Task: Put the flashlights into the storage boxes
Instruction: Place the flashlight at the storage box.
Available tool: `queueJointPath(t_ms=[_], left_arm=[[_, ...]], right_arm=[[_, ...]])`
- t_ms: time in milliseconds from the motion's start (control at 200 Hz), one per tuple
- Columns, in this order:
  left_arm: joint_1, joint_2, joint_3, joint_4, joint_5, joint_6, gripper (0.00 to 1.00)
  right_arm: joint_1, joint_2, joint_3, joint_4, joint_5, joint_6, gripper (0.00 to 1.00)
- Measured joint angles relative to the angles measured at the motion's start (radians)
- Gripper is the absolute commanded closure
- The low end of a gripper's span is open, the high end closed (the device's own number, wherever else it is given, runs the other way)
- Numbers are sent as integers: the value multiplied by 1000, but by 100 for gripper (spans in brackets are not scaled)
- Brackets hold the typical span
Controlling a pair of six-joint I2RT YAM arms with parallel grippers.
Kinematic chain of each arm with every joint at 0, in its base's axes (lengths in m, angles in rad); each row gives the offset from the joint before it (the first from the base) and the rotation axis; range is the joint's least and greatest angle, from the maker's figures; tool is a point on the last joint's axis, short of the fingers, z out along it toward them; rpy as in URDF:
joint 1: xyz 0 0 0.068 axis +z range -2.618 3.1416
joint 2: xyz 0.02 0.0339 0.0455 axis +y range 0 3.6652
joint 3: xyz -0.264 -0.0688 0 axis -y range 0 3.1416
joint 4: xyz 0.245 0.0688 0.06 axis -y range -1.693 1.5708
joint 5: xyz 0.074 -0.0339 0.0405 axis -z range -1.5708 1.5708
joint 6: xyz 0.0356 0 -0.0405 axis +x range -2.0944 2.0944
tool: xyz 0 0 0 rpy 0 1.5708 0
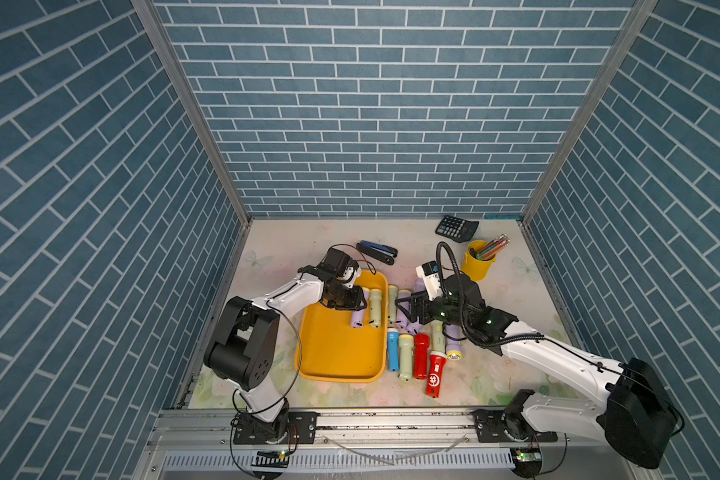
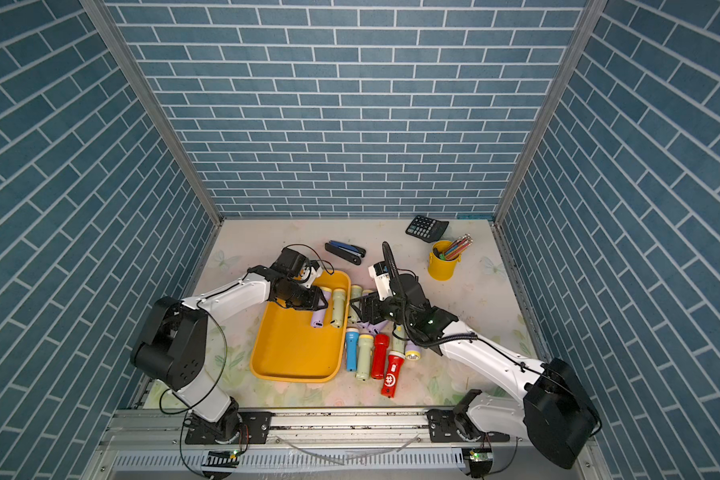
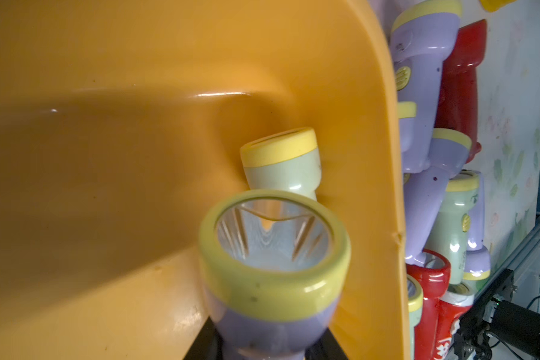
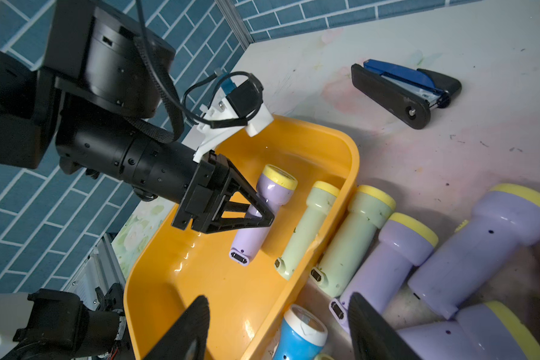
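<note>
With twelve o'clock set at the far wall in both top views, a labelled red flashlight (image 1: 435, 374) is lying nearest on the desk (image 1: 495, 374), at about four o'clock of the yellow-orange tray (image 1: 337, 353). Just beyond it, a row of three flashlights (image 1: 406, 357), blue, pale green and red, is lying side by side.

Farther out, the right end effector (image 1: 404, 308) is hovering over loose lilac flashlights (image 4: 390, 258) crowded against the tray's three o'clock rim. Its fingers (image 4: 187, 330) are standing spread, with nothing between them.

In the tray's far end, a lilac flashlight (image 4: 251, 243) is lying just at nine o'clock of a pale green flashlight (image 4: 306, 230), both heads pointing to twelve. The left end effector (image 4: 267, 218) is reaching in from nine o'clock and pinching the lilac body across its middle. Whether the tail is touching the tray floor is unclear.

Beyond the tray, a stapler (image 1: 377, 250), a pencil cup (image 1: 479, 266) and a calculator (image 1: 457, 227) are sitting toward one o'clock.
</note>
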Motion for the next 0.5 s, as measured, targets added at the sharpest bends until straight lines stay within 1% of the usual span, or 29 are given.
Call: queueJointPath(t_ms=[165,425,500], left_arm=[[5,61,8,29,21,-15,63],[13,79,4,115,37,-74,63],[18,80,-2,141,42,-99,59]], right_arm=[[0,0,0,-27,5,0,29],[-4,0,0,-56,20,0,29],[-6,0,0,-58,27,0,29]])
